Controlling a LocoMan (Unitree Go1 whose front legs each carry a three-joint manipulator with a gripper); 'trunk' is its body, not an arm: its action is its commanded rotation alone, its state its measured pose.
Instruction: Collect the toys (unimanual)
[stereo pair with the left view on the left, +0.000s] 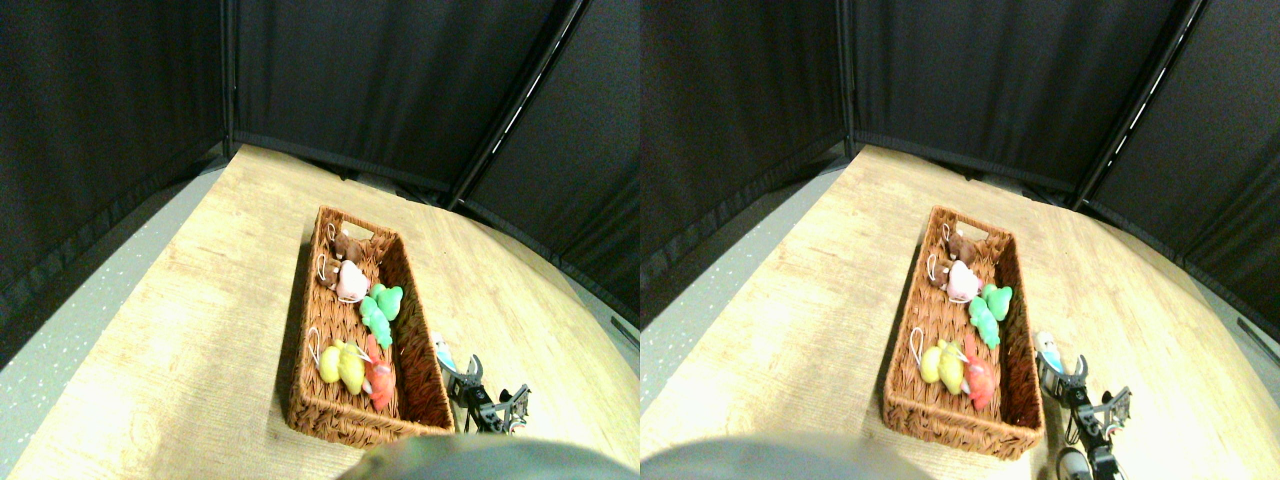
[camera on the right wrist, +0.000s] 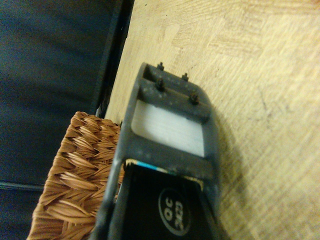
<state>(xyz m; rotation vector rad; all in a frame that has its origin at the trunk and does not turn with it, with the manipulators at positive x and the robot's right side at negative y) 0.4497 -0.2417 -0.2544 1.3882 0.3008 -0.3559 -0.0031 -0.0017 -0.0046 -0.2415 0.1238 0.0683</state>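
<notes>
Blue-white toy (stereo pair with the left view on the left: 443, 352): lies on the table (stereo pair with the left view on the left: 200, 330) just outside the basket (stereo pair with the left view on the left: 420, 385), immediately beyond the fingertips of the right gripper (stereo pair with the left view on the left: 466, 378), long axis running away from them; other toys (stereo pair with the left view on the left: 352, 330) already inside the basket. Gripper low beside the basket wall, pointed toward the toy; finger spread cannot be told.

No readable text, labels, brands, numbers or signs anywhere except a round stamp with letters and numbers on the gripper.
</notes>
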